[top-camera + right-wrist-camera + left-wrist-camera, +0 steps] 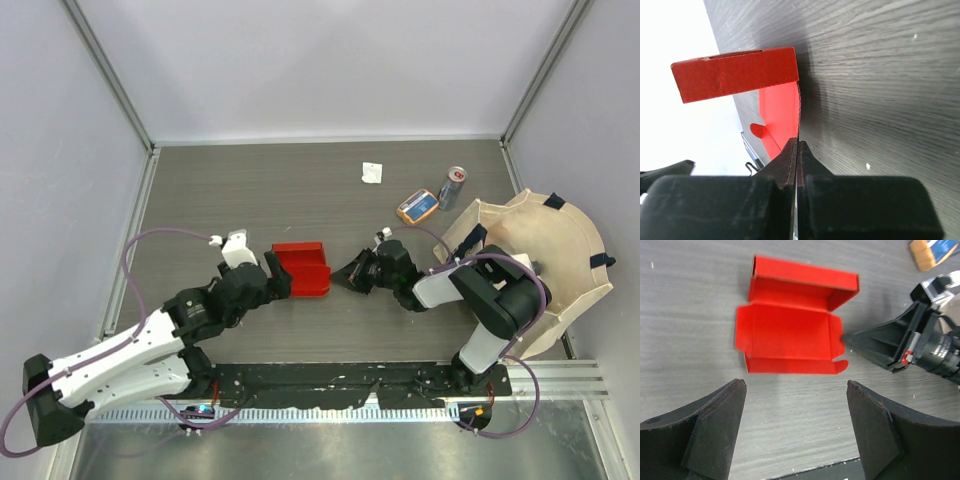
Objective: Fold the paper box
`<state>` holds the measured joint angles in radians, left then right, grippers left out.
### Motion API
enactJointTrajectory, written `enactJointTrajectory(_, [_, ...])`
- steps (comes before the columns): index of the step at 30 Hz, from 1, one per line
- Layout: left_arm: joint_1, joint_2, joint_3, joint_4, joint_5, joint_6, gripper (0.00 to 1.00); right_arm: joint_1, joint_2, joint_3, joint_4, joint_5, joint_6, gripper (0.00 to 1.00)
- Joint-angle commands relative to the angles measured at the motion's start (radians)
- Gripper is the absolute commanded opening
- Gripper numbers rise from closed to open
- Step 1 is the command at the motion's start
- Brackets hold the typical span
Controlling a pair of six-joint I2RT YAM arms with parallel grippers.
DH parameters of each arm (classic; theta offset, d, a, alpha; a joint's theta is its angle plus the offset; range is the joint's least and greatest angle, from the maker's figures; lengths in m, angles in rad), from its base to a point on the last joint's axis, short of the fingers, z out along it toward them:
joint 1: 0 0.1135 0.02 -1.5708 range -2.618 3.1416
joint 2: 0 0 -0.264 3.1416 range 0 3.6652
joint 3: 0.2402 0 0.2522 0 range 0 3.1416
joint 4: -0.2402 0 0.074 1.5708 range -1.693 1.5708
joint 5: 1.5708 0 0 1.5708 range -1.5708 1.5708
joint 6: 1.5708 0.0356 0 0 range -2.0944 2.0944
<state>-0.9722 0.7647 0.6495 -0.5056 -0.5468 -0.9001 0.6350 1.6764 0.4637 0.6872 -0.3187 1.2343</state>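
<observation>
The red paper box (pixel 303 268) lies open on the grey table, lid flap raised at its far side. In the left wrist view the red box (pixel 785 335) shows its open inside, with small flaps on its ends. My left gripper (pixel 280 278) is open and empty at the box's left near side; its fingers (pixel 720 415) stand wide apart short of the box. My right gripper (pixel 340 275) is shut, its tips pinching the thin edge of the box's right end flap (pixel 796 120). The right gripper also shows in the left wrist view (pixel 846 339).
A drink can (pixel 453 187), an orange and blue packet (pixel 417 206) and a small white scrap (pixel 372 172) lie at the back right. A cream fabric bag (pixel 560 250) lies at the right edge. The black mounting rail (pixel 350 378) runs along the near edge.
</observation>
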Motion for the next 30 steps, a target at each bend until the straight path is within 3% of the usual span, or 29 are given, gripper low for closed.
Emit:
enactJointTrajectory(1, [0.003, 0.05, 0.049, -0.206, 0.031, -0.348, 0.86, 0.0, -0.034, 0.035, 0.069, -0.01, 0.047, 0.02])
enactJointTrajectory(3, [0.003, -0.004, -0.029, -0.13, 0.054, -0.46, 0.87, -0.001, -0.029, 0.038, 0.087, -0.011, 0.056, 0.01])
enactJointTrajectory(4, [0.004, -0.03, -0.069, -0.087, 0.065, -0.584, 0.87, -0.001, -0.029, 0.035, 0.094, -0.013, 0.071, 0.01])
enactJointTrajectory(6, [0.015, -0.099, -0.201, 0.093, 0.096, -0.682, 0.87, 0.0, -0.027, 0.026, 0.129, -0.01, 0.088, 0.01])
enactJointTrajectory(9, [0.039, -0.11, -0.313, 0.231, 0.108, -0.831, 0.87, -0.001, -0.033, 0.007, 0.152, -0.002, 0.106, 0.01])
enactJointTrajectory(14, [0.081, -0.012, -0.369, 0.35, 0.157, -0.968, 0.87, -0.001, -0.037, -0.007, 0.164, -0.005, 0.12, 0.01])
enactJointTrajectory(21, [0.107, 0.232, -0.422, 0.734, 0.148, -1.031, 0.96, 0.014, -0.041, -0.025, 0.179, 0.013, 0.113, 0.01])
enactJointTrajectory(24, [0.115, 0.353, -0.421, 0.866, 0.156, -1.042, 0.88, 0.022, -0.056, -0.037, 0.164, 0.018, 0.1, 0.01])
enactJointTrajectory(30, [0.116, 0.404, -0.421, 0.949, 0.097, -0.961, 0.51, 0.029, -0.121, -0.048, 0.083, 0.049, 0.045, 0.01])
